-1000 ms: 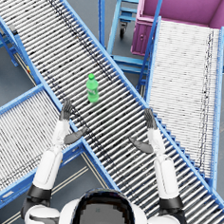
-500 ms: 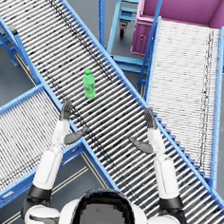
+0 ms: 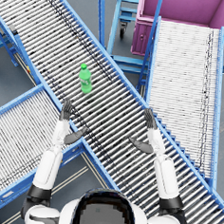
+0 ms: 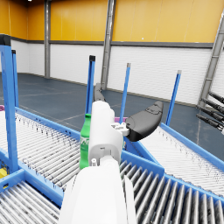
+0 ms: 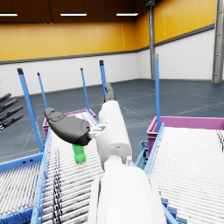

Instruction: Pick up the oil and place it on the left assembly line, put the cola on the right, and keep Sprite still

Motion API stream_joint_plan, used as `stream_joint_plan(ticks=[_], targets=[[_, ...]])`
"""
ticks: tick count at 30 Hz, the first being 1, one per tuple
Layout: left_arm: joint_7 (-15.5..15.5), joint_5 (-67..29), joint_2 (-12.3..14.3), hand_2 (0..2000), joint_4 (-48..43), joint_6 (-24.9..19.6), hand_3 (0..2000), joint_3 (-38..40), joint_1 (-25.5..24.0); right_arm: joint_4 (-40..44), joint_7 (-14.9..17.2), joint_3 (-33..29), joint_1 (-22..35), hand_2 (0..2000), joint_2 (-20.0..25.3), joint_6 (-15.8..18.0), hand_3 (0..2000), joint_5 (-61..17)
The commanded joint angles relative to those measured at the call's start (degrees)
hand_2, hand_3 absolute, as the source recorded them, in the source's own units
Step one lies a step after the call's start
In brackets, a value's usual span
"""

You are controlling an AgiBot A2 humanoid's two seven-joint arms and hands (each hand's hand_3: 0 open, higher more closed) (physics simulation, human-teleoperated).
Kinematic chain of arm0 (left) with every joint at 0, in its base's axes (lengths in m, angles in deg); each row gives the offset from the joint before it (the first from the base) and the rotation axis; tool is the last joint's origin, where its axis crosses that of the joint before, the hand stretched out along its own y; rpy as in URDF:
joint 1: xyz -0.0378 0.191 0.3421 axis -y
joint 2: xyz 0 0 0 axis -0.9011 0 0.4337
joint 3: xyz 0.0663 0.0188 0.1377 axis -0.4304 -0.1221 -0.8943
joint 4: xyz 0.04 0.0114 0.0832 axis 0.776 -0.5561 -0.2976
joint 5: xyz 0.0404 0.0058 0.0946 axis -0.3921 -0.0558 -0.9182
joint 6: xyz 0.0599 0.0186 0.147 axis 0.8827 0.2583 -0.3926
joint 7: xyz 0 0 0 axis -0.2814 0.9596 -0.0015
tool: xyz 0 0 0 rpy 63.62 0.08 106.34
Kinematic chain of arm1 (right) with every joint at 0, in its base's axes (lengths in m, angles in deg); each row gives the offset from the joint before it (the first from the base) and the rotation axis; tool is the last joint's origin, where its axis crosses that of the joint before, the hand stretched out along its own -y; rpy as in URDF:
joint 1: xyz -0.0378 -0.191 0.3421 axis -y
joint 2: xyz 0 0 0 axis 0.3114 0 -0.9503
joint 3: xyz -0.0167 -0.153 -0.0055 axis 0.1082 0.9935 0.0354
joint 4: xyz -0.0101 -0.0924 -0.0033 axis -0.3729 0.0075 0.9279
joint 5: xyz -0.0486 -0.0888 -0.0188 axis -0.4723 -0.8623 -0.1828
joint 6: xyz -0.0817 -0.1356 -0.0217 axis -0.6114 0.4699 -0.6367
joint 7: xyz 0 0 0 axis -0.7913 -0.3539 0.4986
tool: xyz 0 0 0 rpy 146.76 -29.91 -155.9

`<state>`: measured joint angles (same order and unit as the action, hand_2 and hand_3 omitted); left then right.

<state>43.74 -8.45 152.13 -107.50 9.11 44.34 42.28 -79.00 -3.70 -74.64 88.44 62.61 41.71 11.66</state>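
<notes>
- The Sprite (image 3: 85, 78) stands upright on the middle conveyor (image 3: 114, 115), about midway between its two blue side rails.
- Its long axis is vertical, with the cap on top. From the head camera the cap end leans toward the far left corner of the picture.
- In the left wrist view the bottle shows just beside the forearm, base on the rollers. In the right wrist view the thumb hides its upper part.
- The left hand (image 3: 65, 124) hovers over the near left edge of the middle conveyor, fingers apart and holding nothing. It is short of the bottle and does not touch it.
- The right hand (image 3: 150, 134) hovers over the near right edge of the same conveyor, fingers also spread and empty, well apart from the bottle.
- A left conveyor (image 3: 17, 130) and a right conveyor (image 3: 183, 81) flank the middle one. A pink bin (image 3: 188, 8) sits at the right one's far end.
</notes>
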Motion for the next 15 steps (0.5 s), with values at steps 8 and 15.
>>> stream_joint_plan(ticks=[8, 15], targets=[[0.0, 0.0, 0.0, 0, 0.0, 0.0, 0, 0.0, 0.0, 0.0, 0.0, 0.0, 0.0, 0, 0.0, 0.0, 0, 0.0], [0.0, 0.0, 0.0, 0, 0.0, 0.0, 0, 0.0, 0.0, 0.0, 0.0, 0.0, 0.0, 0, 0.0, 0.0, 0, 0.0]])
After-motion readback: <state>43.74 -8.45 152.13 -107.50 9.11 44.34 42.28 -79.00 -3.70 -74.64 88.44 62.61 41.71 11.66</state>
